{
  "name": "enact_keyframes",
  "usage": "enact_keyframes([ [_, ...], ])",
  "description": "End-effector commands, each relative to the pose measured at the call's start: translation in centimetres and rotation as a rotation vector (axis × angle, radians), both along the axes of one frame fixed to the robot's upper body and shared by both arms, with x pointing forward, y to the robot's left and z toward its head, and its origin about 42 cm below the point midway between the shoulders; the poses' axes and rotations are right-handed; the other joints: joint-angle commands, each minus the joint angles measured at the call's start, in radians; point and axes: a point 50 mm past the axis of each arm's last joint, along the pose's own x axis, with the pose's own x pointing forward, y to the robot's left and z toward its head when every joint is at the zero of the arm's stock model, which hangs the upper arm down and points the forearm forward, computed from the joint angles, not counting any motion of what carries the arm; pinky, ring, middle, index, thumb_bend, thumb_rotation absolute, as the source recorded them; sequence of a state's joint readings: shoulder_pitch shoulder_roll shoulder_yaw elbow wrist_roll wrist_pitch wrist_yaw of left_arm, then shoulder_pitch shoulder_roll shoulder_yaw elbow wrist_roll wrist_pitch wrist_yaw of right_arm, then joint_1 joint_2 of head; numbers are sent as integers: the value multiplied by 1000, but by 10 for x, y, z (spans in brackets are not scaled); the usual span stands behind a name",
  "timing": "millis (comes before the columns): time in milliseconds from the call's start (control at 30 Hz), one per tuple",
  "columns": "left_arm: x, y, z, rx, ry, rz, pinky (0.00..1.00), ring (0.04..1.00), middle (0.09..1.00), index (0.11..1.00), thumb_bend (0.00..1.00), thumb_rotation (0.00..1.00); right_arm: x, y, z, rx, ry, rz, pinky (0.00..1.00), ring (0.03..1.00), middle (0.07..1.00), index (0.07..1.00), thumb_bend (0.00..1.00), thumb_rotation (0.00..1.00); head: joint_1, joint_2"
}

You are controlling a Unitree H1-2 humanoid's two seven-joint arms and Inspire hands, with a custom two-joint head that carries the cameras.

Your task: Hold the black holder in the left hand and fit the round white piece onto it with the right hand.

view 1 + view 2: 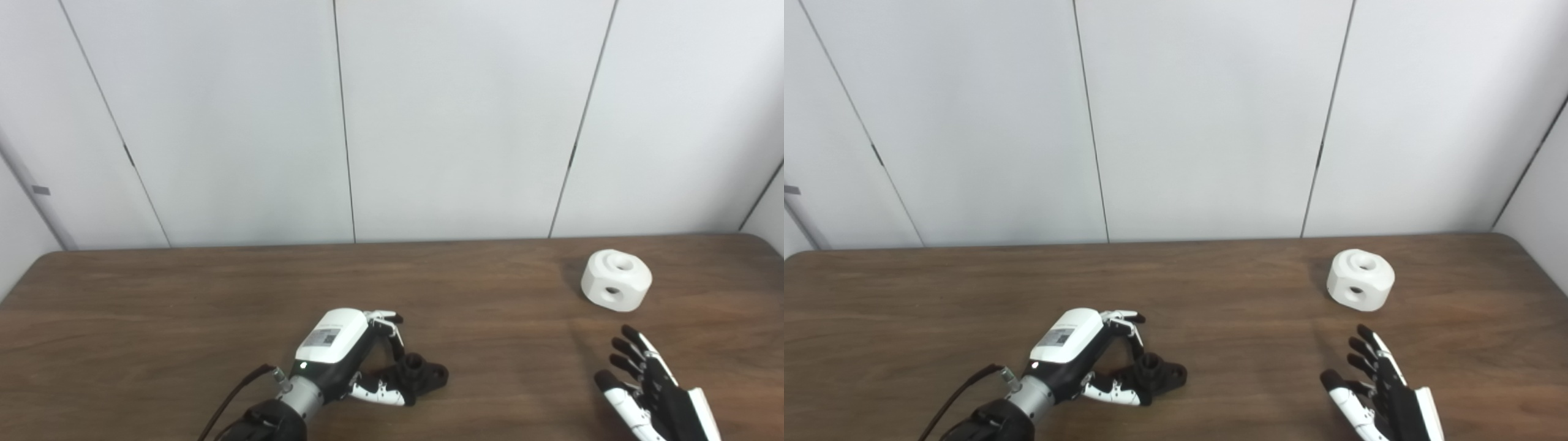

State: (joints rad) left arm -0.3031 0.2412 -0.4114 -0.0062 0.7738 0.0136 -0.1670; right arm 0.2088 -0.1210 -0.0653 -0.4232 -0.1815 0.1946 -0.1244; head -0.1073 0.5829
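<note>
The left hand [349, 355] lies low over the near middle of the wooden table [184, 306], its white back plate turned up. Its fingers curl over and its thumb reaches in from the near side, and the black holder [422, 372] sits between them, resting on the table. The fingers look closed around the holder's near end, though the exact contact is hard to make out from above. The holder's round socket opens upward, and its far end pokes out past the fingertips toward the right.

The right hand [652, 392] rises from the bottom right corner with fingers spread and straight, pointing away toward the back of the table. It grasps nothing, and its palm side is not shown clearly.

Beyond those fingertips, well apart from them, the round white piece [616, 278] stands on the table near its far right corner. It has one hole in its top face and another in the side facing the camera.

The two views differ little. The right eye view shows more of the table's right edge and the side wall panel [1543, 202] past it. The left eye view shows more of the left wall and a small grey tag [41, 190] on it.

Behind the table stand pale wall panels with dark seams.
</note>
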Motion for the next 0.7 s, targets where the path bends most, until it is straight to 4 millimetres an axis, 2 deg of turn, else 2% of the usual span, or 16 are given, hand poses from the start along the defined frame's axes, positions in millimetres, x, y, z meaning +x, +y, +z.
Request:
enact_keyframes([
  [0, 10, -3, 17, -7, -87, -35, 769, 822, 836, 480, 518, 49, -3, 14, 8, 40, -59, -24, 671, 845, 874, 903, 641, 690, -1, 1],
  [200, 11, -5, 15, -10, -93, -44, 749, 815, 831, 479, 518, 50, -5, 17, 10, 49, -54, -29, 681, 860, 881, 902, 601, 685, -17, -14],
  [367, 11, -2, 13, -24, -115, -42, 753, 813, 827, 479, 518, 50, -6, 19, 15, 65, -57, -29, 701, 851, 871, 894, 628, 676, -52, -48],
  [500, 9, 3, 11, -28, -108, -22, 756, 816, 827, 480, 518, 49, -13, 2, 43, 66, -37, 7, 662, 818, 842, 829, 761, 687, -99, -84],
  [567, 6, 7, 9, -26, -99, -20, 773, 826, 835, 481, 518, 49, -15, -16, 68, -1, -64, -6, 636, 804, 830, 813, 801, 676, -154, -125],
  [633, 6, 12, 5, -34, -96, -16, 773, 827, 836, 481, 517, 48, -13, -31, 87, -78, -108, -30, 605, 769, 799, 802, 799, 662, -191, -152],
  [667, 6, 13, 2, -40, -96, -12, 770, 822, 832, 481, 517, 48, -10, -39, 96, -123, -135, -50, 562, 742, 781, 792, 835, 661, -213, -172],
])
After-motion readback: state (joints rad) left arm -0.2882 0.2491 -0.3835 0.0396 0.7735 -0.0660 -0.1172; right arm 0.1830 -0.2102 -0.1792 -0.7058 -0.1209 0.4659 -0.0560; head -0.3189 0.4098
